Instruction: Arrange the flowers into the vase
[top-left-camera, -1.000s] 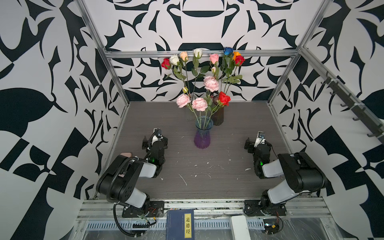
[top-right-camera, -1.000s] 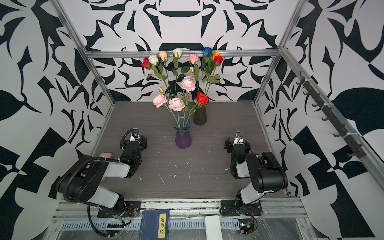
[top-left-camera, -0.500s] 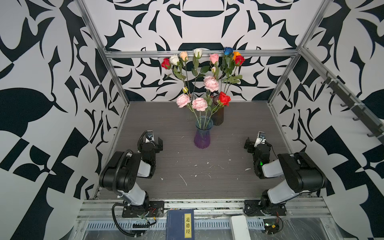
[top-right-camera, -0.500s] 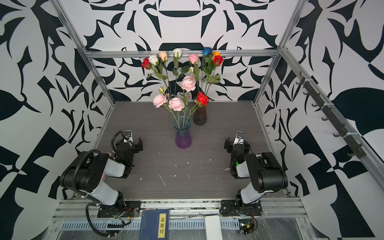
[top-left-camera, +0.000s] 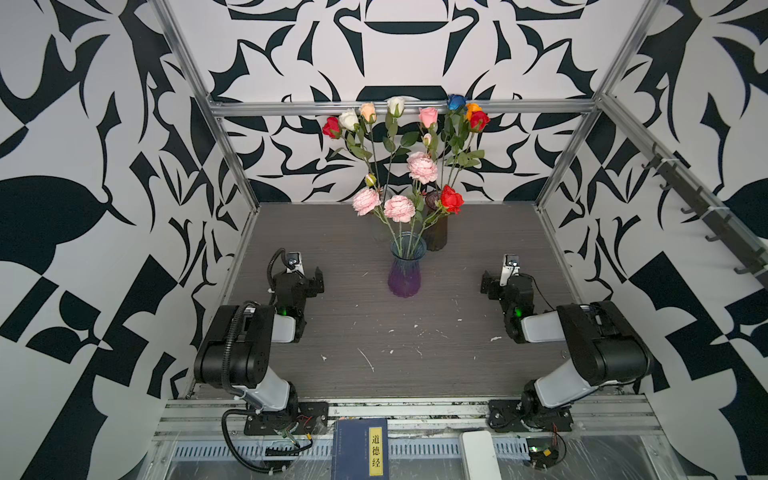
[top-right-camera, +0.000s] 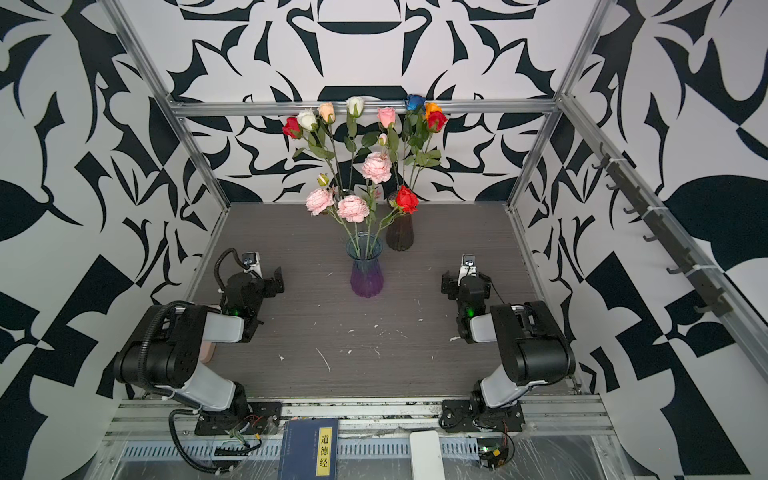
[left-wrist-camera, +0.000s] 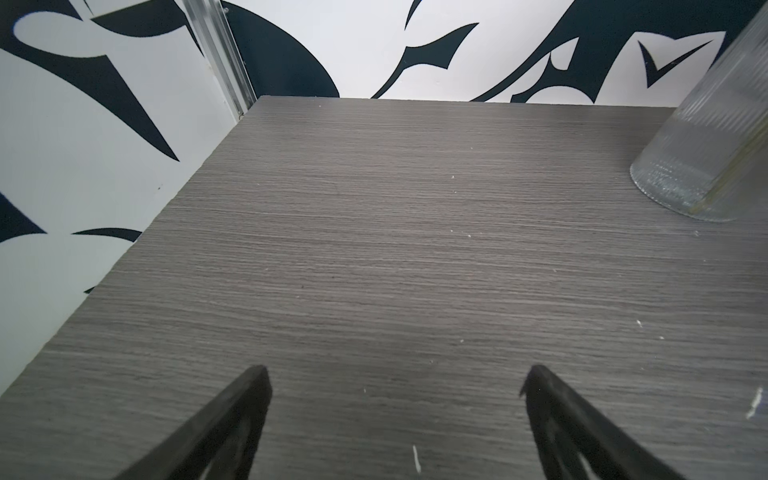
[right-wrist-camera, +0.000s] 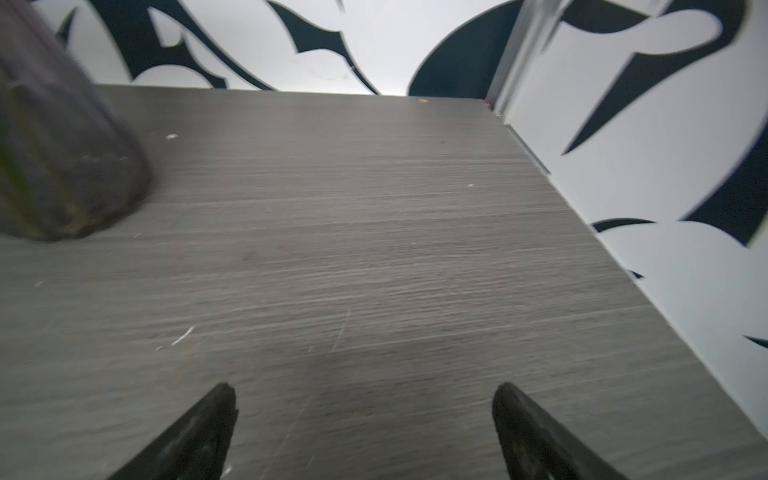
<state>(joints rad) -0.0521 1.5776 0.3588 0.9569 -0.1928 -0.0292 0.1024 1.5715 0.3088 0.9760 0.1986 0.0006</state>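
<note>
The flowers stand in vases at mid table in both top views. Frilly pink blooms (top-left-camera: 399, 208) (top-right-camera: 353, 208) and a red rose (top-left-camera: 452, 198) rise from a blue-purple glass vase (top-left-camera: 406, 272) (top-right-camera: 365, 272). Taller roses (top-left-camera: 428, 117) (top-right-camera: 386, 116) in several colours stand behind, some in a dark vase (top-left-camera: 436, 235) (right-wrist-camera: 62, 158), some in a clear ribbed vase (left-wrist-camera: 702, 158). My left gripper (top-left-camera: 304, 277) (left-wrist-camera: 397, 370) hovers open and empty left of the purple vase. My right gripper (top-left-camera: 498, 282) (right-wrist-camera: 365, 386) is open and empty to its right.
Patterned walls with metal posts close the table (top-left-camera: 374, 332) on three sides. A rack of hooks (top-left-camera: 706, 216) runs along the right wall. A blue book (top-left-camera: 359, 449) and a white block (top-left-camera: 480, 455) lie on the front rail. White flecks dot the tabletop.
My left arm has swung left, away from the purple vase, with its gripper still open. The right arm has shifted a little forward and left, and the flowers have hardly moved.
</note>
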